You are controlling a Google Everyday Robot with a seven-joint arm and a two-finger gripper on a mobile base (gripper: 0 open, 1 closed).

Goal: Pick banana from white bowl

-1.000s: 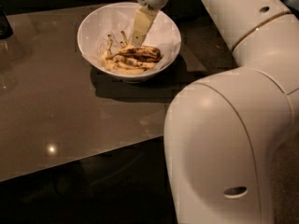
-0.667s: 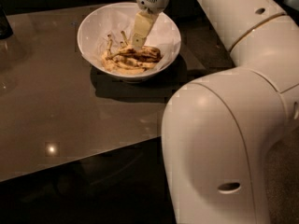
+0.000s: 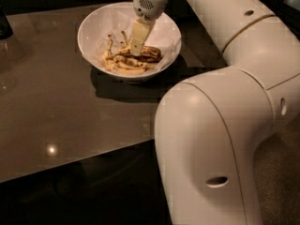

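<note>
— Moved since a second ago: my elbow [image 3: 211, 139], nearest the camera, has swung a little toward the picture's left, and my gripper [image 3: 135, 51] has sunk lower into the bowl [image 3: 93, 27]. Bowl and fruit lie as they did.

— What sits closest?

— That elbow, a big pale joint filling the lower right. From it my arm runs back to the top edge and comes down again over the bowl.

— And under it?

— The table [image 3: 56, 107], dark and glossy, with a small bright glint [image 3: 51, 149] near its front left.

— Where is the banana?

— In the bowl, which stands on the far half of the table. The banana [image 3: 152, 55] is the brown-blotched one lying across the top of the heap, toward the right wall. Some paler bananas [image 3: 124, 68] lie under and in front of it, stems poking up on the left.

— And your gripper?

— It points down inside the bowl, its tip at the banana's left end. Whether it touches the skin I cannot tell, and whether it stands wide or narrow I cannot tell either.

— Anything farther back?

— A dark thing [image 3: 4, 25] at the far left edge, cut off by the frame.
</note>
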